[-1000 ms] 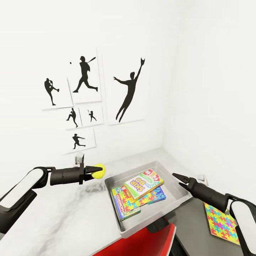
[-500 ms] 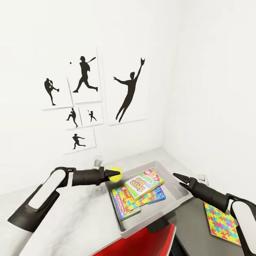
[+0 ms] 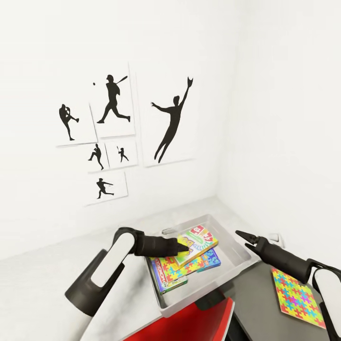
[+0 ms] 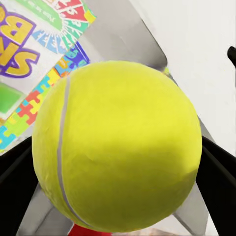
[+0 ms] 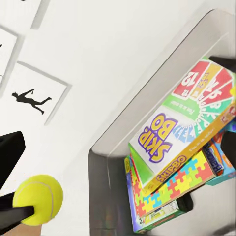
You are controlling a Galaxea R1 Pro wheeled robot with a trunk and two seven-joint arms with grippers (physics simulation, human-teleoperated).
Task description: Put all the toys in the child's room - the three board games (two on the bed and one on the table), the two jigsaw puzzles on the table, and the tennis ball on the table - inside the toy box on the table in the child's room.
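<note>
Showing two arms with glossy white upper shells, matte black round joints and slim black cylindrical forearms. Tapering into left gripper [image 3: 183,246] and right gripper [image 3: 240,235], both black, with thin pointed fingers [image 3: 244,235].

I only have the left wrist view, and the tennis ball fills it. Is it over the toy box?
Observer: In the head view, the left gripper with the tennis ball overlaps the toy box, above the Skip-Bo box.
Operator: Anything outside the box?
Observer: One jigsaw puzzle lies on the dark cabinet.
Operator: Is the right arm free?
Observer: Yes. The right gripper is open and empty, beside the box's right wall.
</note>
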